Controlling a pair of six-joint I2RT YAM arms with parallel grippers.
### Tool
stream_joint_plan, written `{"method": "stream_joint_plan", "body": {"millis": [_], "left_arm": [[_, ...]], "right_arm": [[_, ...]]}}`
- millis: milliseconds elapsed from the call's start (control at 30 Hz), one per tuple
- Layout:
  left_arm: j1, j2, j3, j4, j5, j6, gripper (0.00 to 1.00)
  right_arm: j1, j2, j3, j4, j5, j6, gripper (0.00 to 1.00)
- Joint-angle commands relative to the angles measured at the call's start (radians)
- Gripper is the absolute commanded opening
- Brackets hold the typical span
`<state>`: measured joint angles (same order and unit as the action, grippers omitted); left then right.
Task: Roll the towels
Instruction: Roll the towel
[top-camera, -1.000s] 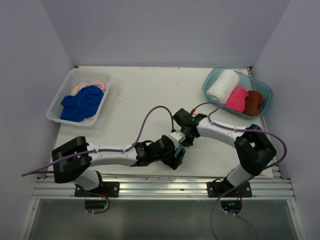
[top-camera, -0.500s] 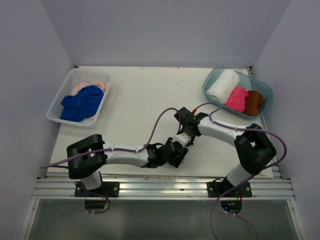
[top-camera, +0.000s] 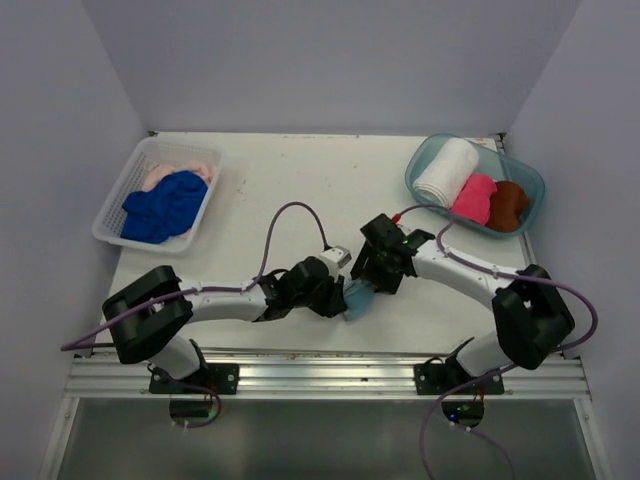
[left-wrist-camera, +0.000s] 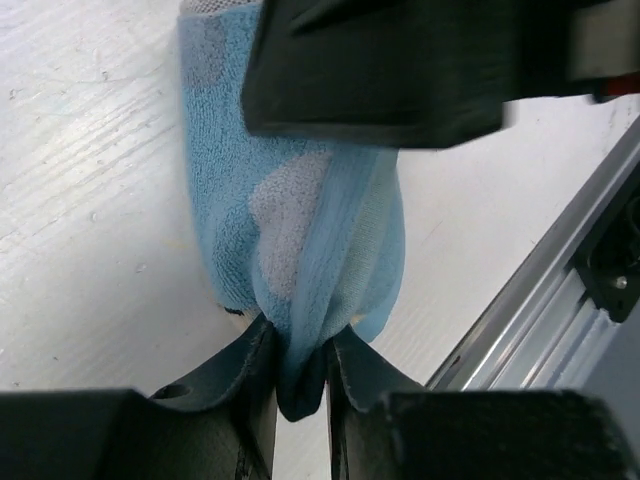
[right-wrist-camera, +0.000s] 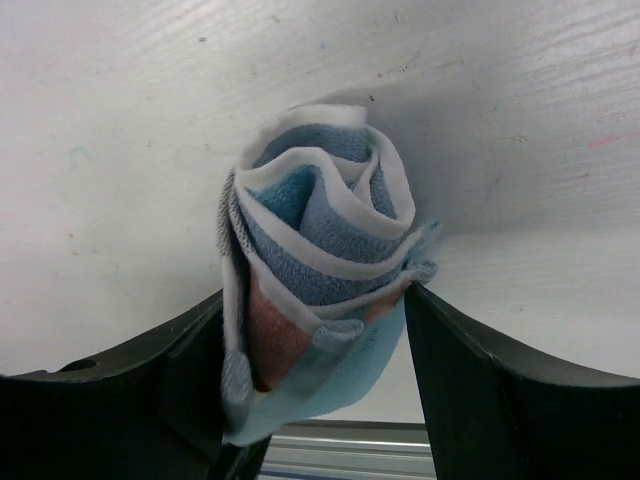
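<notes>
A rolled light blue printed towel (top-camera: 357, 300) lies near the table's front edge, between both grippers. My left gripper (top-camera: 338, 292) is shut on one end of the roll (left-wrist-camera: 300, 230), and the cloth is pinched between its jaws (left-wrist-camera: 300, 375). My right gripper (top-camera: 373, 277) stands open around the other end (right-wrist-camera: 320, 250), where the spiral of layers shows. Its fingers (right-wrist-camera: 450, 360) flank the roll and just brush its sides. The right gripper's black body (left-wrist-camera: 400, 70) covers the far part of the roll in the left wrist view.
A white lattice basket (top-camera: 110, 215) at the back left holds a royal blue towel (top-camera: 165, 205) and a peach towel (top-camera: 182, 170). A teal tub (top-camera: 420, 160) at the back right holds white (top-camera: 447, 172), pink (top-camera: 474, 197) and brown (top-camera: 508, 205) rolls. An aluminium rail (top-camera: 330, 370) runs along the front.
My left gripper has closed on the end of the light blue towel. My right gripper has opened and still sits over the roll's other end.
</notes>
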<state>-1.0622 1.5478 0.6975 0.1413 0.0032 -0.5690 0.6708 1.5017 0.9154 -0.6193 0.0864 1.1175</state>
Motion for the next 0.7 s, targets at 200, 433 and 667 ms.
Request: {"method": "stream_joint_plan", "body": {"millis": [200,433,667], "left_arm": [[0.145,0.011,-0.096,0.253,0.4,-0.123,0.23],[0.214,0.054,-0.104,0.314,0.527,-0.201,0.2],[0.318,0.061,-0.18,0.435,0.638,-0.334,0.21]], "right_arm": [[-0.025,-0.141,-0.095,0.145,-0.083,-0.094,0.76],[-0.027,-0.251,-0.154,0.198,-0.053,-0.088,0.81],[-0.025,-0.403,-0.181,0.178,0.059,-0.077,0.82]]}}
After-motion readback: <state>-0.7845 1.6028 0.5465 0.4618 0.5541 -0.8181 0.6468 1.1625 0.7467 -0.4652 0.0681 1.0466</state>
